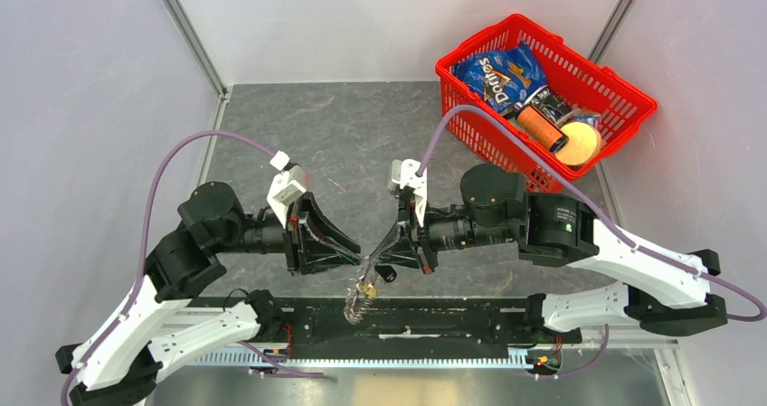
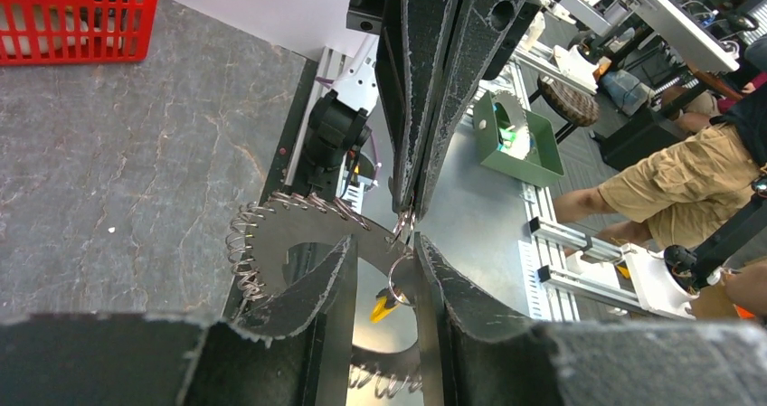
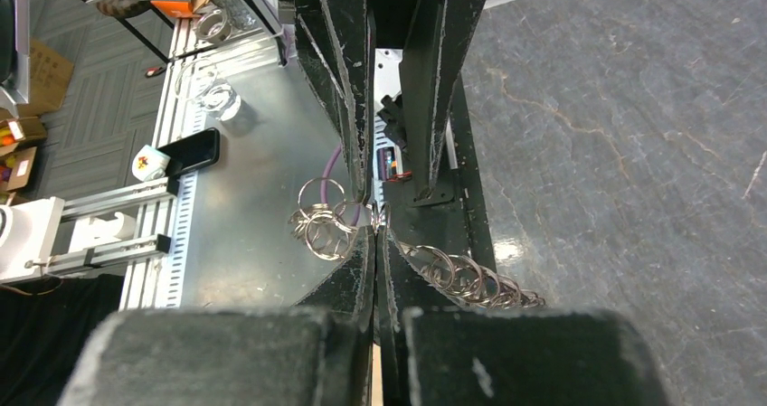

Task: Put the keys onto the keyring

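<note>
Grey stone-patterned table [image 1: 344, 126] between white walls, with a red basket [image 1: 586, 61] of groceries at its far right corner. Both arms reach inward and meet at the middle of the near edge, over the black rail [image 1: 452, 320] that carries their bases.

The keyring [image 2: 271, 230] hangs there in the air between the two grippers, its toothed grey arc curving off to one side of the fingers. The right gripper [image 3: 375, 234] has its jaws pressed fully together, pinching the keyring's metal at the tips, with loops bunched on either side of the pinch.

The left gripper [image 2: 384, 240] faces it with jaws parted. A small silver ring [image 2: 398, 279] dangles in the gap, with the yellow-gold key [image 2: 383, 306] just below it. I cannot tell whether that ring touches the inner face of a finger; nothing looks clamped
</note>
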### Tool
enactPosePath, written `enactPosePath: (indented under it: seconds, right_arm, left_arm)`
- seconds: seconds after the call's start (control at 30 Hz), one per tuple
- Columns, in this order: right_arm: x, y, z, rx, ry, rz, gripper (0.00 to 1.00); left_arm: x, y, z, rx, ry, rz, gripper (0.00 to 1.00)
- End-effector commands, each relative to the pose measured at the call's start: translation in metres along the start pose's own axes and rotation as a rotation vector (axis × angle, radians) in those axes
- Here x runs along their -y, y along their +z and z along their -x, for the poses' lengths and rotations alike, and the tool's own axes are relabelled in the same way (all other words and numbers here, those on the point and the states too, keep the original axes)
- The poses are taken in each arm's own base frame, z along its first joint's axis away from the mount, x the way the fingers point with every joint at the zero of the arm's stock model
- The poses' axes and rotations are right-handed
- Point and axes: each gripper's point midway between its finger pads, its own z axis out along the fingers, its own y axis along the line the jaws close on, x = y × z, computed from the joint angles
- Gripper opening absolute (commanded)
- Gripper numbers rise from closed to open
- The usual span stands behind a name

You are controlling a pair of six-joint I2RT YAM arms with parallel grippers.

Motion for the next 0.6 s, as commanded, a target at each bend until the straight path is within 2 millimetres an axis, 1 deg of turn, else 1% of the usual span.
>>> enactPosePath:
  seconds: [0.0,0.2,0.27,0.4,0.57]
  right_arm:
    - [-0.016,-0.004,0.028,0.077,0.013,0.066,0.00]
    - [-0.016,0.003,0.026,0.070,0.039,0.077,0.00]
    - [-0.015,0.004,0.028,0.079,0.042,0.071,0.00]
    - [-0.012,0.008,0.030,0.081,0.052,0.069,0.00]
    - [-0.013,0.010,0.033,0.084,0.055,0.080,0.00]
  left_arm:
    - [0.010,-0.006,0.003,0.006,0.064,-0.038,0.36]
    - [0.015,-0.008,0.001,0.005,0.075,-0.064,0.36]
    - [0.018,-0.009,0.001,0.008,0.080,-0.080,0.35]
    - [0.021,-0.008,-0.005,-0.014,0.067,-0.106,0.35]
    - [0.019,-0.008,-0.009,-0.028,0.058,-0.104,0.34]
